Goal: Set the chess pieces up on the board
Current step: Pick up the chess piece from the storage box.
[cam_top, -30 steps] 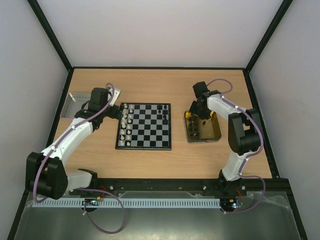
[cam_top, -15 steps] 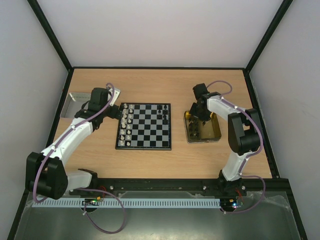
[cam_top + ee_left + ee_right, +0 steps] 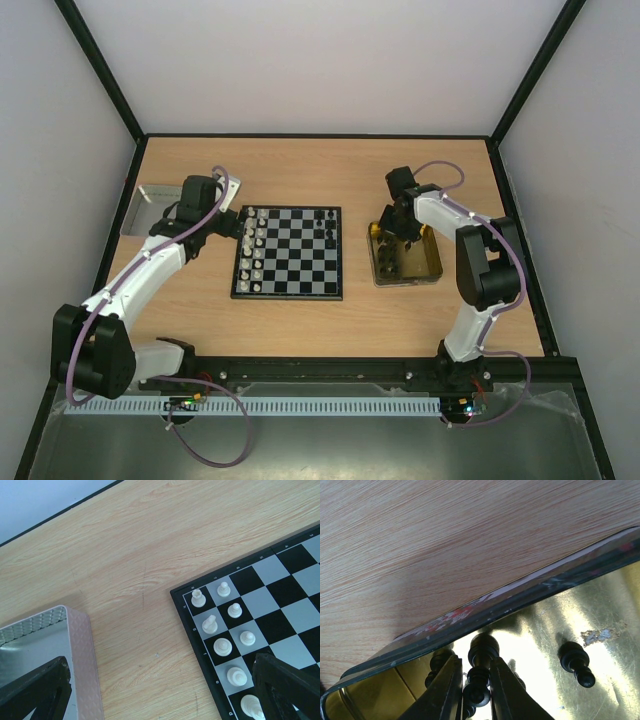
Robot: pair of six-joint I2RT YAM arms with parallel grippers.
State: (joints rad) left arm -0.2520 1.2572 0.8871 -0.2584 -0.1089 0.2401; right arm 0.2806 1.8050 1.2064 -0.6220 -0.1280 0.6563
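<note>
The board point(image 3: 290, 252) lies mid-table. White chess pieces point(image 3: 255, 250) stand in its two left columns, and a few black ones point(image 3: 322, 222) at its far right. My left gripper point(image 3: 233, 224) hovers open over the board's left edge. In the left wrist view, its spread fingers point(image 3: 285, 685) flank bare wood and white pieces point(image 3: 222, 646). My right gripper point(image 3: 397, 234) reaches down into the yellow tray point(image 3: 425, 262). In the right wrist view, its jaws point(image 3: 476, 680) press both sides of a black chess piece point(image 3: 482, 652).
A silver tray point(image 3: 145, 205) sits at the far left, its wall point(image 3: 80, 650) close beside my left fingers. More black pieces point(image 3: 576, 662) lie in the yellow tray, whose dark rim point(image 3: 530, 597) is just beyond the right fingertips.
The right jaws have narrowed onto the black piece in the yellow tray, and the right wrist has edged slightly nearer. The left arm has not moved.
</note>
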